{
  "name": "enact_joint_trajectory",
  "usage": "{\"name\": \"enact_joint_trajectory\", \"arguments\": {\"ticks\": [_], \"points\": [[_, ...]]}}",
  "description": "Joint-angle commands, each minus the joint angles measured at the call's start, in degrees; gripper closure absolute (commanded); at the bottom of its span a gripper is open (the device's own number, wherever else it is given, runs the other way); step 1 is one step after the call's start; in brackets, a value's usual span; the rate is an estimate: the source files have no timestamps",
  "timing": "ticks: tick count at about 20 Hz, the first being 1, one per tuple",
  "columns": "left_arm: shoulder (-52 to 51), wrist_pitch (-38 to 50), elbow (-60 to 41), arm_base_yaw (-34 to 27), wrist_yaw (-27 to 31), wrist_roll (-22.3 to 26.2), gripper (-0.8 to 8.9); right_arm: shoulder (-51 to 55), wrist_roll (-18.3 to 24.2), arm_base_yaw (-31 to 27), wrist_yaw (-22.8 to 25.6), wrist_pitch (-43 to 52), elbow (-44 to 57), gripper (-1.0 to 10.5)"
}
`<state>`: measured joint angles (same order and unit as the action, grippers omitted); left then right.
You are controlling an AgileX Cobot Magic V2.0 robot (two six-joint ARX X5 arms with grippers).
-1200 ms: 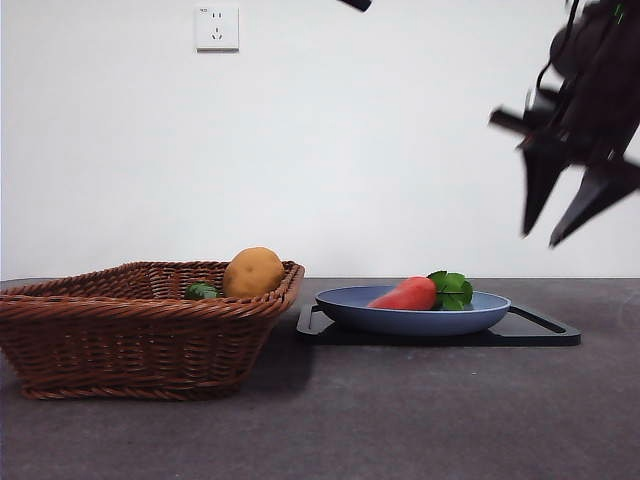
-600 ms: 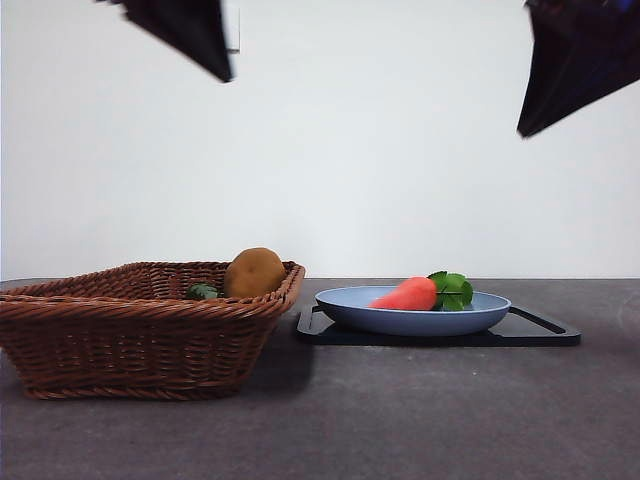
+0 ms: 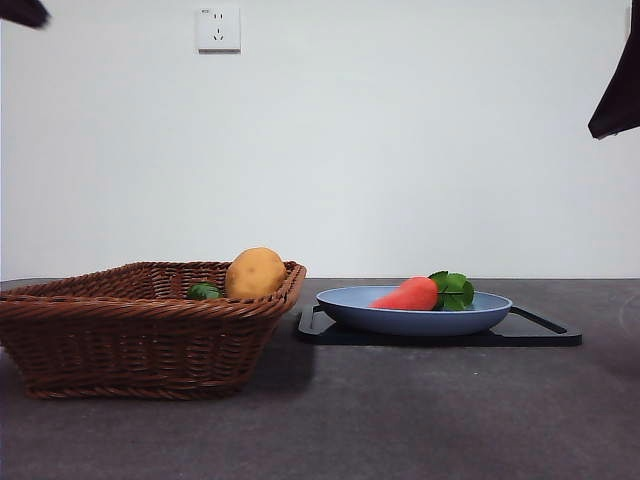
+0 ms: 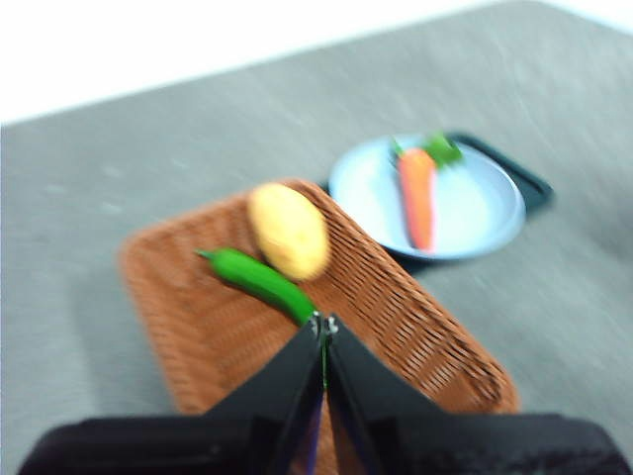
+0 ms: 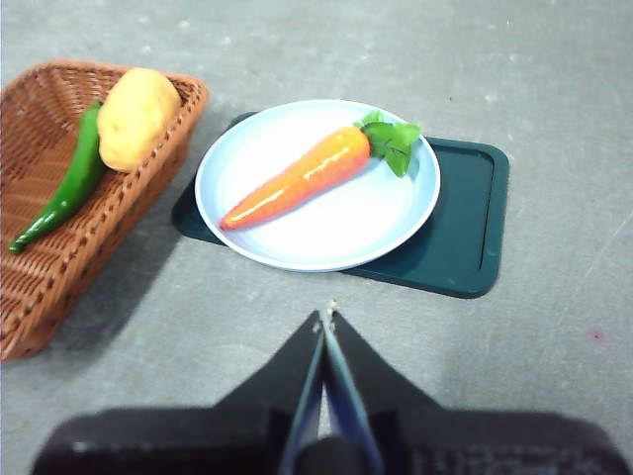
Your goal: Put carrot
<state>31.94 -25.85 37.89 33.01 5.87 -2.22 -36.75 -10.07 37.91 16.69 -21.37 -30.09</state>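
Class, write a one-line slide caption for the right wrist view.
Shut right pincer hovers above the table near a carrot lying on a blue plate, with a basket holding a potato alongside.

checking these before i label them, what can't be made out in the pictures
- Front view: the basket wall hides most of the green pepper and the potato's underside.
- Front view: the plate rim hides the carrot's lower side; both arms are cut off at the top corners.
- Left wrist view: everything is blurred, and the left gripper covers part of the basket.
- Right wrist view: the basket is cut off by the edge; the right gripper hides some table.
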Motion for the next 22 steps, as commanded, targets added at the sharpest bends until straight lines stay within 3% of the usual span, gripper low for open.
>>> {"name": "enact_joint_trajectory", "arguments": {"ticks": [1, 12, 13, 14, 17, 22], "points": [[-0.74, 0.61, 0.39, 0.17, -0.02, -2.69, 8.06, -0.39, -0.61, 0.39, 0.35, 1.46, -0.09, 9.4], [-1.16, 1.64, 0.39, 0.17, 0.11, -2.69, 8.06, -0.37, -0.59, 0.39, 0.35, 1.57, -0.09, 9.4], [-2.91, 1.62, 0.39, -0.24, -0.04, -2.29, 8.05, -0.35, -0.59, 0.39, 0.31, 1.57, -0.09, 9.4], [-5.14, 0.9, 0.37, -1.03, 0.11, 1.86, 8.05, -0.35, -0.59, 0.39, 0.31, 1.6, -0.09, 9.4], [-13.2, 0.79, -1.53, -7.45, -0.13, 6.75, 8.05, -0.35, -0.59, 0.39, 0.33, 1.6, -0.09, 9.4], [-24.11, 12.0, -13.6, -25.49, -0.59, 6.73, 8.05, -0.35, -0.59, 0.39, 0.33, 1.6, -0.09, 9.4]]}}
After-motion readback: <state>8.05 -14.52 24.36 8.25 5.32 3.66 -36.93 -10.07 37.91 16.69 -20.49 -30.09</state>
